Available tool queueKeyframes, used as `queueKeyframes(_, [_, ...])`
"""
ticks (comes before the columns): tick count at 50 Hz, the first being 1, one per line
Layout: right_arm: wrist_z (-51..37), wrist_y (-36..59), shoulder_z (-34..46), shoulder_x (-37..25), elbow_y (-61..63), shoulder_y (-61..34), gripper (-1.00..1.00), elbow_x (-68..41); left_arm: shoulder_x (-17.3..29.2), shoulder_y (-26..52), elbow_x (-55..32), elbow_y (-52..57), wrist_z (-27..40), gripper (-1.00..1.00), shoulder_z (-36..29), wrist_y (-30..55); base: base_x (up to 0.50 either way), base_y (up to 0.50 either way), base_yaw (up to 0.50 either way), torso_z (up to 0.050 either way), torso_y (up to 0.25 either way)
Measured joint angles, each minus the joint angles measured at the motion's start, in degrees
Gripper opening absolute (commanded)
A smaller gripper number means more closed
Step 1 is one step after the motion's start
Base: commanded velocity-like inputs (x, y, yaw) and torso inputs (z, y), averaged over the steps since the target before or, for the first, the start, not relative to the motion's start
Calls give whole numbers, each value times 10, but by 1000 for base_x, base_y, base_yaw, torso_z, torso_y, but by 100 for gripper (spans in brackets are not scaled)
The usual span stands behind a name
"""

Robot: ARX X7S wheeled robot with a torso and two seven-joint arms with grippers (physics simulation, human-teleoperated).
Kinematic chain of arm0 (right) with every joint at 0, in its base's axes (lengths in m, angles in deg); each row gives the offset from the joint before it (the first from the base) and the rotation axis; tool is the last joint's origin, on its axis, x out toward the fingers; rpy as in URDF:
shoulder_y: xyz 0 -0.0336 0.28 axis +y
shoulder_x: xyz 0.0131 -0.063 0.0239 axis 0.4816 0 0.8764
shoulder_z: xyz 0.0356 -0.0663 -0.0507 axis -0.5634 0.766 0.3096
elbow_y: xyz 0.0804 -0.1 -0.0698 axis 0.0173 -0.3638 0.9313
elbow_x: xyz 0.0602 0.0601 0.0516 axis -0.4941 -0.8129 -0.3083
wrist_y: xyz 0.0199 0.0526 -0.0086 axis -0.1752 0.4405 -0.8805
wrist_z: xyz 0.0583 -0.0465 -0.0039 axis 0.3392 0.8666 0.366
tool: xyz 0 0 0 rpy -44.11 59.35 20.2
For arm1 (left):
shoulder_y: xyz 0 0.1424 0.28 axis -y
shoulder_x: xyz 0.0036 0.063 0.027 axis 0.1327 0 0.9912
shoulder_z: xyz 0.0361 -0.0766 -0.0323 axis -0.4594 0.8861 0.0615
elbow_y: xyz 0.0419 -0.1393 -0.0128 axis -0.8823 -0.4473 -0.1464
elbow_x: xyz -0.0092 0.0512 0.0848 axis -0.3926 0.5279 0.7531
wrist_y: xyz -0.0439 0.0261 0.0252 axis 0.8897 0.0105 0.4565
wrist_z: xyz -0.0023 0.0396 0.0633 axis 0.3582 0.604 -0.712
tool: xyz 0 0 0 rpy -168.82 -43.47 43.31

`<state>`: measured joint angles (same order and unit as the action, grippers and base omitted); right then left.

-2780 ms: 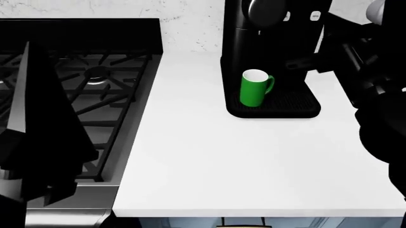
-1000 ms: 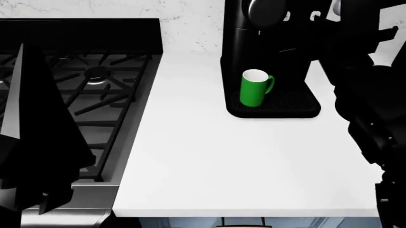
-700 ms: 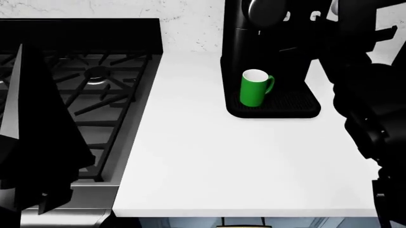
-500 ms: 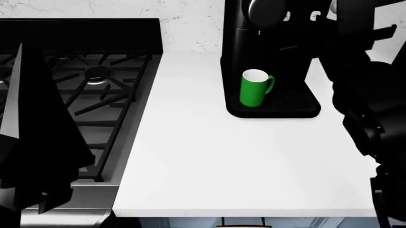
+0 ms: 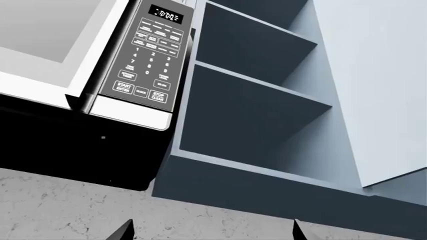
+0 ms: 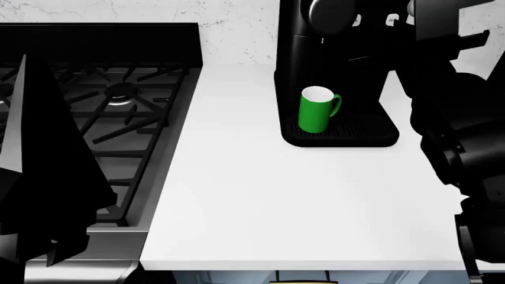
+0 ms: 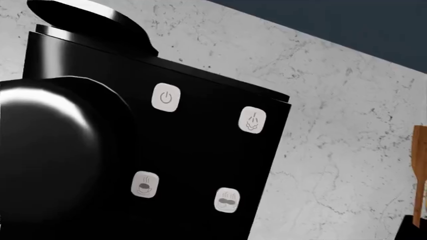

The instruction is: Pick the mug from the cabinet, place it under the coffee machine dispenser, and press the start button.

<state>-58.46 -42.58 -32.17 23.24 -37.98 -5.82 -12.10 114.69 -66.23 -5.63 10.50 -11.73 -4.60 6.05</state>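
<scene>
A: Right wrist view, what can you read there?

B: No brand name, only icons. The tall black coffee machine (image 7: 167, 150) fills it, with four small white square buttons: a power symbol (image 7: 165, 97), a steaming symbol (image 7: 252, 120), a cup (image 7: 144, 184) and a wider cup (image 7: 227, 199). The round black domed dispenser head (image 7: 53, 150) bulges beside them. Behind is a grey-veined white marble wall (image 7: 347, 125), and a strip of brown wood (image 7: 419, 175) shows at the frame edge.

A: And from my left wrist?

B: A white-fronted microwave keypad (image 5: 145, 70) with a dark display (image 5: 165, 14) showing digits too blurred for me to read. I can make out "START" and "STOP CLEAR" on the lowest keys; the rest is too small. Next to it are open slate-blue cabinet shelves (image 5: 247, 110) with a pale door (image 5: 380, 85) swung aside.

A: Where is the mug?

B: Only the head view shows it: the tall bright green mug with a white inside (image 6: 317, 110) stands upright on the ribbed black drip tray (image 6: 355, 129), below the dispenser head, handle toward my right arm. That view also shows the white countertop (image 6: 300, 201) and the black gas stove grates (image 6: 103, 112).

A: My fingers?

B: My right arm (image 6: 450, 118) is a dark mass beside the machine, my left (image 6: 47, 177) over the stove; I cannot tell whether either set of fingers is spread or closed
</scene>
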Motion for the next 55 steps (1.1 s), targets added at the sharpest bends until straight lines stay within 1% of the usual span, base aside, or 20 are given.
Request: queueKeyframes(55, [13,-51,18,18,-115,-41,-100,31,6,2,3,1,8,100,-7,-3,0,0,0,0,0])
